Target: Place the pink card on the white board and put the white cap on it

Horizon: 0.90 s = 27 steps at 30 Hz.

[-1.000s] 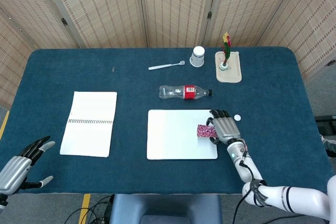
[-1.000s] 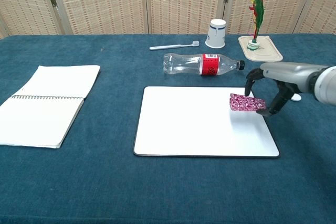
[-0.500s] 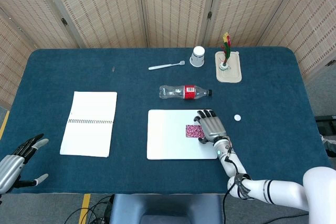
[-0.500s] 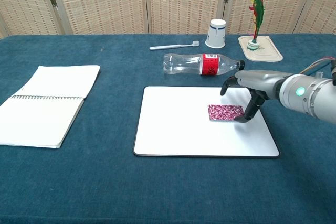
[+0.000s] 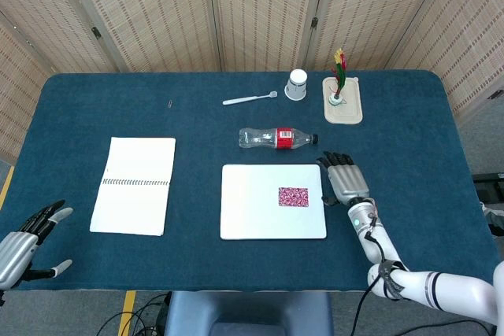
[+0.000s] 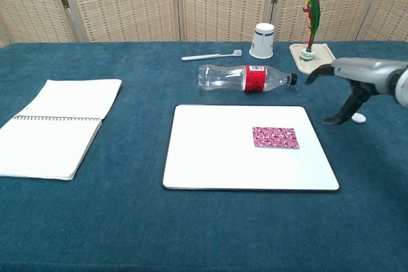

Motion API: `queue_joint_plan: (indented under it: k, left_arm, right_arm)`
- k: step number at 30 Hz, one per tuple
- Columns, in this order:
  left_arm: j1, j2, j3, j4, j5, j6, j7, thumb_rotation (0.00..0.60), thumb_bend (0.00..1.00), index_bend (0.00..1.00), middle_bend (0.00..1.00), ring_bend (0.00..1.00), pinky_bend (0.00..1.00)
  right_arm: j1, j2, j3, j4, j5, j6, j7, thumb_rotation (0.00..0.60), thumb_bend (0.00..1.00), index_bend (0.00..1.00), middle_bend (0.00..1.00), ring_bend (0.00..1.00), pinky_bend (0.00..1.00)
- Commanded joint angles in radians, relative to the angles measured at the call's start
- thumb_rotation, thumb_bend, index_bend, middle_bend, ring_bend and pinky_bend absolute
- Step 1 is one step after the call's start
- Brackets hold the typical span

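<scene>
Blue cloth covers the desk (image 5: 94,108), backed by woven screens. At centre frame the pink card (image 5: 293,196) lies flat on the right part of the white board (image 5: 252,210), let go. Right of the board's edge, the right hand (image 5: 345,182) hovers empty with fingers spread, above the white cap (image 6: 359,118) on the cloth. At lower left the left hand (image 5: 27,243) rests open. Farther up, a feathered shuttlecock (image 5: 338,84) stands in a shallow tray (image 5: 350,112).

The right hand (image 6: 347,90) no longer holds the pink card (image 6: 275,137) and now sits off the white board (image 6: 210,157) to its right, fingers apart. The card lies flat on the board, released.
</scene>
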Motion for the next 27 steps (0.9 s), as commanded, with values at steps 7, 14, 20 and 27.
queue_joint_plan:
  k: [7,14,20,27]
  left_arm:
    - [-0.012,-0.021,-0.003,-0.012,0.016,-0.013,0.033,0.6,0.25,0.11,0.02,0.0,0.15]
    - [-0.026,-0.027,-0.002,-0.006,0.027,-0.025,0.024,0.6,0.25,0.11,0.02,0.0,0.15]
    - [-0.031,-0.026,-0.004,-0.004,0.015,-0.037,0.021,0.6,0.25,0.11,0.02,0.0,0.15]
    - [-0.032,-0.026,-0.004,-0.003,0.01,-0.041,0.021,0.6,0.25,0.11,0.02,0.0,0.15]
  right_arm:
    - [-0.014,0.038,0.019,0.186,0.055,-0.145,0.109,0.6,0.19,0.32,0.08,0.0,0.0]
    - [0.017,-0.026,0.004,0.339,0.12,-0.215,0.079,0.6,0.19,0.35,0.08,0.0,0.0]
    - [0.032,-0.071,-0.011,0.417,0.162,-0.262,0.06,0.6,0.19,0.36,0.08,0.0,0.0]
    - [0.043,-0.094,-0.013,0.449,0.164,-0.282,0.056,0.6,0.19,0.36,0.08,0.0,0.0]
